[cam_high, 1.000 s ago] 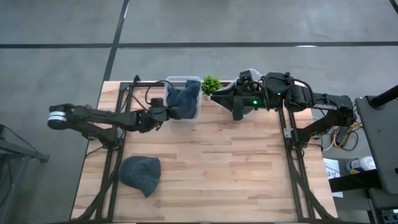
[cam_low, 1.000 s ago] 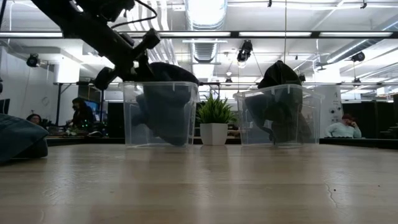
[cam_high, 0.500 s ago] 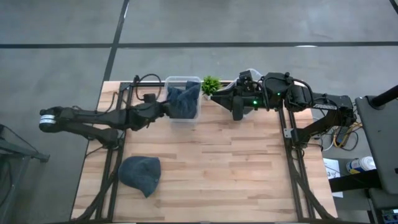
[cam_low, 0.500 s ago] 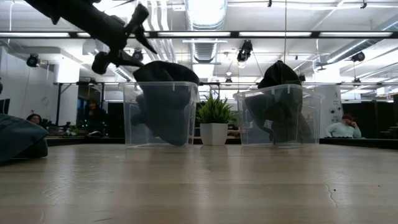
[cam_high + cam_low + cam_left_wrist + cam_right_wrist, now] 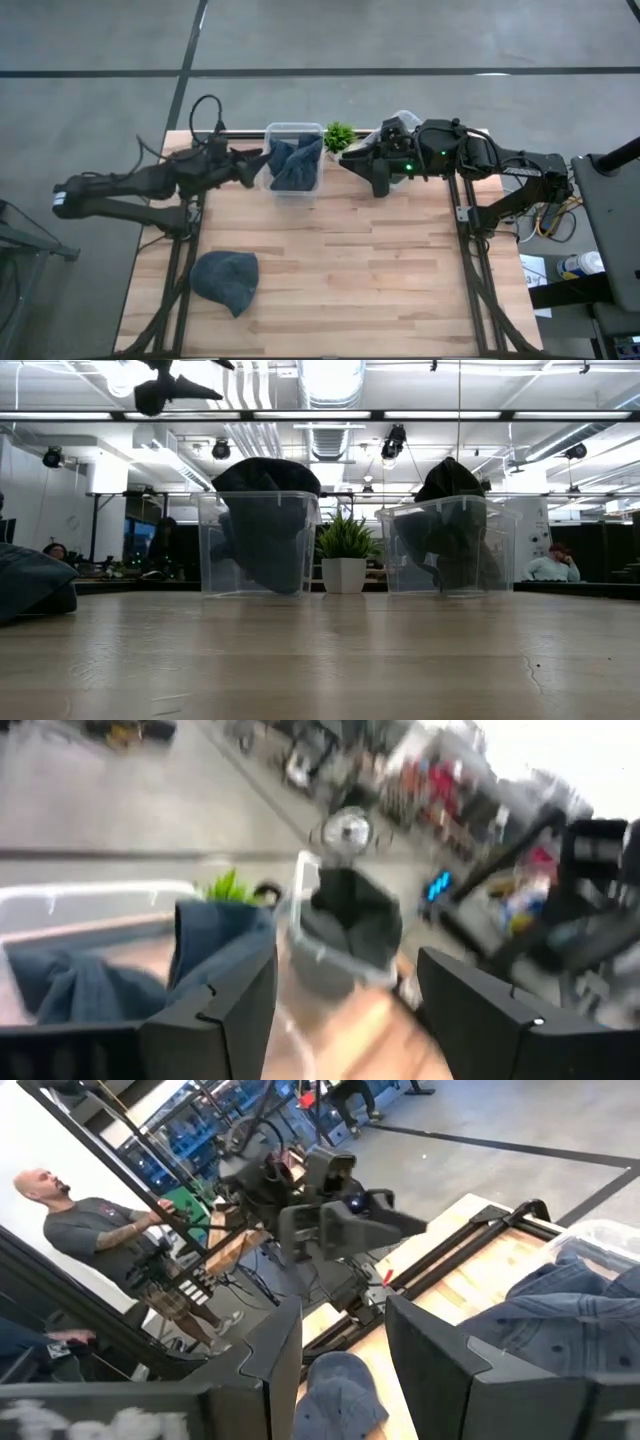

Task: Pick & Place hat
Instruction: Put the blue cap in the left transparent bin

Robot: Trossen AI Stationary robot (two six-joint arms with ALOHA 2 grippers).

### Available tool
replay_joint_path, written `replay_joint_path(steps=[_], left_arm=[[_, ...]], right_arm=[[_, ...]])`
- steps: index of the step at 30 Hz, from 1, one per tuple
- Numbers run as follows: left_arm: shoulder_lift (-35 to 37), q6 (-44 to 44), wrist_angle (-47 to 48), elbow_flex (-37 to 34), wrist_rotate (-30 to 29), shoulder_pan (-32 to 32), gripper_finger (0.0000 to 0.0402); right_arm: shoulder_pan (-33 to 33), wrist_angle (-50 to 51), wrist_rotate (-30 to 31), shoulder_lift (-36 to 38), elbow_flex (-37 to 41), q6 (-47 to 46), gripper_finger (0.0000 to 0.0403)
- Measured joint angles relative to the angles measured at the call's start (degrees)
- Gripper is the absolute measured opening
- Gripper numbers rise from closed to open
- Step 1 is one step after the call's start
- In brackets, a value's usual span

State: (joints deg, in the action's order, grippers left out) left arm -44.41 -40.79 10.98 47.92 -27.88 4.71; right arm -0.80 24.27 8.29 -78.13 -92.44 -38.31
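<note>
A blue-grey hat (image 5: 295, 163) lies in the clear left bin (image 5: 293, 192), its crown bulging above the rim (image 5: 265, 472). My left gripper (image 5: 256, 165) hangs open just left of that bin and well above it (image 5: 205, 380), with nothing between its fingers (image 5: 345, 1010). A second blue hat (image 5: 225, 280) lies flat on the table near the front left. A dark hat (image 5: 450, 480) sits in the clear right bin (image 5: 450, 545). My right gripper (image 5: 350, 160) hovers open between the two bins, fingers apart (image 5: 345, 1360) around nothing.
A small potted plant (image 5: 339, 135) stands between the two bins at the far edge. Black frame rails (image 5: 185, 270) run along both sides of the wooden table (image 5: 370, 280), whose middle and near right are bare. People show in the room beyond (image 5: 95, 1220).
My left gripper has opened and let go of the hat, then risen and drawn back toward the table's far left, away from the left bin. The hat, already in the bin earlier, still rests there.
</note>
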Motion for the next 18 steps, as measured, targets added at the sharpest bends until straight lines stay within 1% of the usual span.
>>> replay_joint_path(steps=[3, 5, 7, 9, 11, 18], left_arm=[[-0.24, 0.59, 10.1, 5.32, 3.65, -1.78, 0.0233], [-0.55, 2.08, 14.06, 8.16, 7.27, -3.28, 0.0233], [-0.89, 3.93, 15.98, 10.11, 11.03, -5.15, 0.0233], [-1.0, 5.54, 15.93, 11.31, 14.07, -7.45, 0.0233], [-1.04, 6.35, 15.99, 12.04, 15.43, -9.81, 0.0233], [-1.11, 6.16, 18.75, 12.64, 15.63, -17.85, 0.0233]], right_arm=[[0.0, 0.19, 0.02, 0.0, 0.0, -0.02, 0.0141], [0.0, 0.84, 0.03, 0.0, 0.0, -0.08, 0.0141], [-0.02, 1.61, 0.04, 0.0, 0.0, -0.49, 0.0141], [-0.02, 2.53, 0.13, 0.0, 0.0, -0.53, 0.0141], [-0.02, 3.03, 0.2, 0.0, 0.07, -0.97, 0.0141], [-0.04, 3.0, 0.28, 0.0, 1.09, -3.87, 0.0141]])
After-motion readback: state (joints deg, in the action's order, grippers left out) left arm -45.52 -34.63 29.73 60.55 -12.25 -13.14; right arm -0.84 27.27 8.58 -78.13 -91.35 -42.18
